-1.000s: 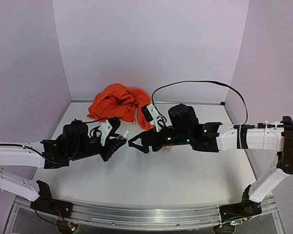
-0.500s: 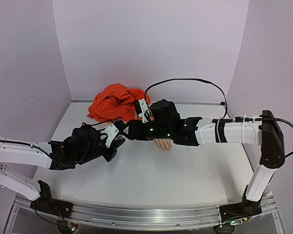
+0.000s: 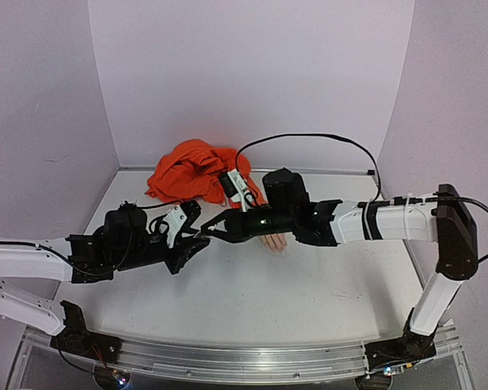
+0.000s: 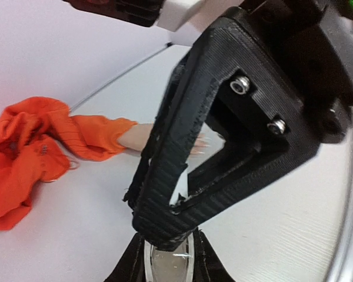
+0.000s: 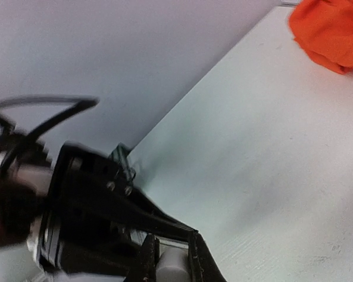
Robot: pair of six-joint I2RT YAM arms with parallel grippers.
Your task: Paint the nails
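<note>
Pinching the small clear bottle (image 4: 167, 262), the left gripper (image 3: 197, 239) holds it steady for opening; the right gripper (image 3: 207, 232) is clamped on its whitish cap (image 5: 168, 267), likely to unscrew it; the nails (image 4: 198, 143) wait on the mannequin hand (image 3: 273, 241) under the right arm (image 3: 350, 223).

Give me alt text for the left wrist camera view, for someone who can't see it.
The right end effector fills the frame, black and ribbed, closed on the top of a small clear bottle gripped by the left end effector at the bottom edge. Behind them, a mannequin hand in an orange sleeve lies on the white table.
</note>
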